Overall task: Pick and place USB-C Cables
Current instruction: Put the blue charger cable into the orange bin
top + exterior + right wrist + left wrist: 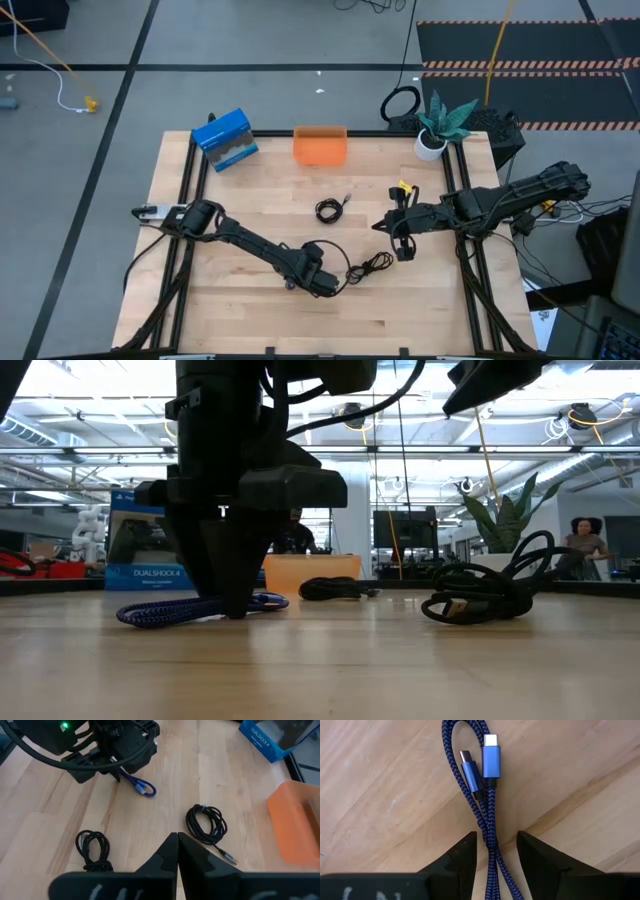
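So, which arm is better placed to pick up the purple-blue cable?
Left. The left gripper is open with a finger on each side of the purple-blue cable; the right gripper is shut, elsewhere.

The left arm reaches low across the table's near middle, its gripper (495,851) pointing down with fingers (462,855) parted. The right arm waits at the right side (raised), its gripper (177,851) closed.

The round coil (328,210) lies before the bin (320,145) (mid-table), the loose tangle (375,265) nearer the front.
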Controlling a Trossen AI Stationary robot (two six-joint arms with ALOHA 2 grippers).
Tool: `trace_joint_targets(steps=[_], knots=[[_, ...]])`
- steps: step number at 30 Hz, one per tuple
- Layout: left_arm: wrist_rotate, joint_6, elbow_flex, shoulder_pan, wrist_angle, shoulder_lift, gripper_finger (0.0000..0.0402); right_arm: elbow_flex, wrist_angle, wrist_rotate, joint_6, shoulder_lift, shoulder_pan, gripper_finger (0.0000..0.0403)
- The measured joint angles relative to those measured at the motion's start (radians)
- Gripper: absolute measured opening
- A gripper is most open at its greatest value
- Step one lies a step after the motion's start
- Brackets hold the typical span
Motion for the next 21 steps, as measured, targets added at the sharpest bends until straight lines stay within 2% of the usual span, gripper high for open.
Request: trace_joint_targets(steps=[15, 21], knots=[[0.008, 0.011, -0.001, 0.006, -0.002, 0.001, 0.0143, 0.000, 0.000, 0.000, -0.002, 0.000, 0.000, 0.0000], [0.026, 0.038, -0.001, 0.017, 0.006, 0.002, 0.0091, 0.000, -0.005, -0.004, 0.030, 0.000, 0.000, 0.0000]])
